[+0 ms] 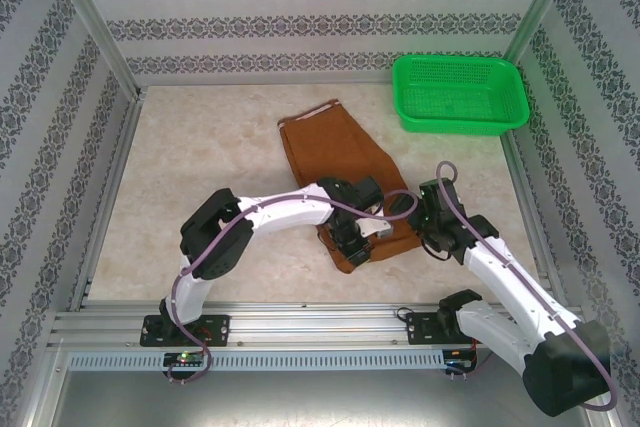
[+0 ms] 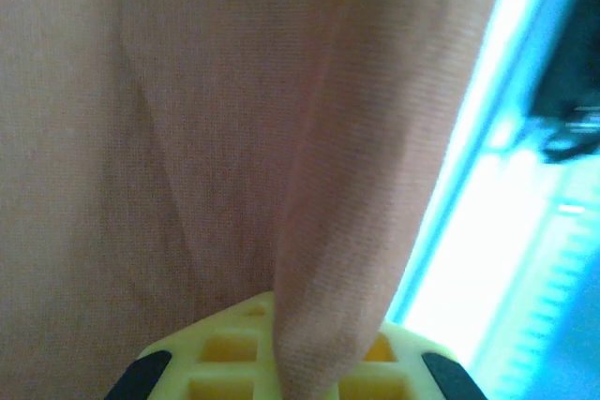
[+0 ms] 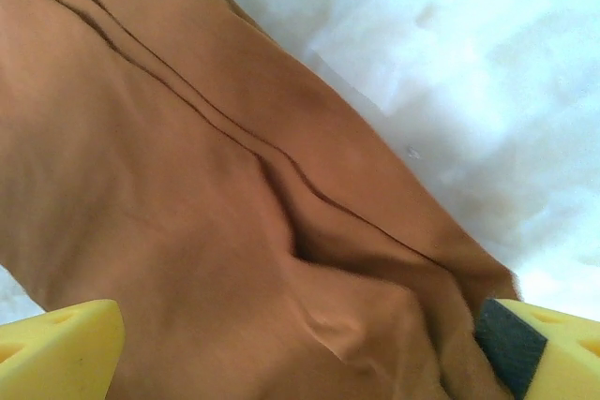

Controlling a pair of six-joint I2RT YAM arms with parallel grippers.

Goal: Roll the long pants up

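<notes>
The long pants (image 1: 340, 152), soft rust-brown weave, lie folded flat mid-tabletop (image 1: 200, 157). The left claw (image 1: 352, 245) pinches a raised cloth ridge. The right claw (image 1: 432, 237) gapes wide over seamed, wrinkled fabric.

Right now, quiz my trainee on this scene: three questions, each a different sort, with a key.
1. True or false: the long pants lie inside the green basket.
2. The left claw pinches a fold of cloth. The right claw is: A) shut on the basket, B) spread open over the cloth.
3. Fill in: the basket sits at the table's far ___ corner.

Key: 1 false; 2 B; 3 right.
</notes>
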